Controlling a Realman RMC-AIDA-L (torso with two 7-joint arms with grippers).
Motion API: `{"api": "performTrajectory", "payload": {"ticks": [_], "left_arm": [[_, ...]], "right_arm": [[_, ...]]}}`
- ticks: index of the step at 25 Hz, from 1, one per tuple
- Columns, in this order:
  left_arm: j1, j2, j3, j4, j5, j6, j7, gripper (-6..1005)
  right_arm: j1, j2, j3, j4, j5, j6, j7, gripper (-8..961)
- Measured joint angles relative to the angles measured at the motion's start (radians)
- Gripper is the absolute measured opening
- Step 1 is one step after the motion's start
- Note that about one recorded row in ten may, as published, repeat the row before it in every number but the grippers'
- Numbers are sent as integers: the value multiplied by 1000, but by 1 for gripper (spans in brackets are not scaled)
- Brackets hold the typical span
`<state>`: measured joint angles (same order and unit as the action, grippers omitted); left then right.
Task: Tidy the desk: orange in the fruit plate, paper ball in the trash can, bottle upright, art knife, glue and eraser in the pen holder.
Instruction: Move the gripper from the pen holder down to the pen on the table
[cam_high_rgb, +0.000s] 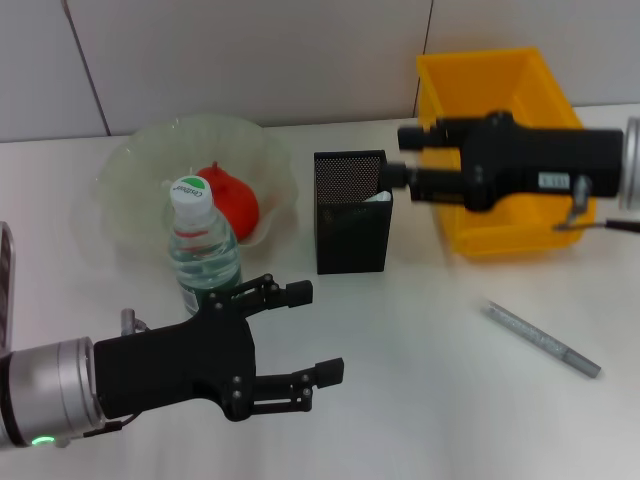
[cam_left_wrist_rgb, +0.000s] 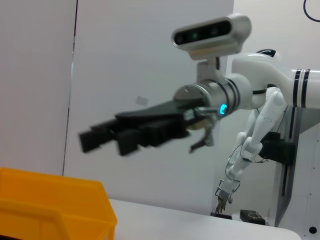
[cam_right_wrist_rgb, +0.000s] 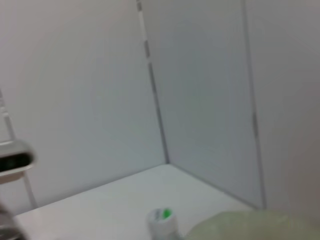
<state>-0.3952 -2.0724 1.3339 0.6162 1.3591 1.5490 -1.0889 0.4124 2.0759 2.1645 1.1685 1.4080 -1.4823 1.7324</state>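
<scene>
A white desk (cam_high_rgb: 430, 400) is spreading beneath both pincers. Pale grey wall panels (cam_high_rgb: 250, 60) are standing behind them, meeting in a corner (cam_right_wrist_rgb: 167, 162).

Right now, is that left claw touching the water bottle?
Apart. The head view shows the left gripper open, fingers pointing away beside the upright bottle, holding nothing.

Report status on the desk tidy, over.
Left gripper open, low near the upright bottle. Right gripper near the pen holder. Orange in fruit plate. Nothing blocking.
</scene>
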Motion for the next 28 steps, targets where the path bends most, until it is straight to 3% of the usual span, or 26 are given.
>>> {"api": "performTrajectory", "payload": {"ticks": [7,21,28], "left_arm": [[-9,0,1,-5,0,-2,0,870],[-5,-1,-5,-10,0,-8,1,870],[-9,-2,-4,-30,0,-15,1,870]], "right_arm": [[-59,-2,0,62,-104,-67,106,564],[-92,1,-9,139,-305,-88,241,554],[-90,1,-47,224,-488,-110,404,548]]}}
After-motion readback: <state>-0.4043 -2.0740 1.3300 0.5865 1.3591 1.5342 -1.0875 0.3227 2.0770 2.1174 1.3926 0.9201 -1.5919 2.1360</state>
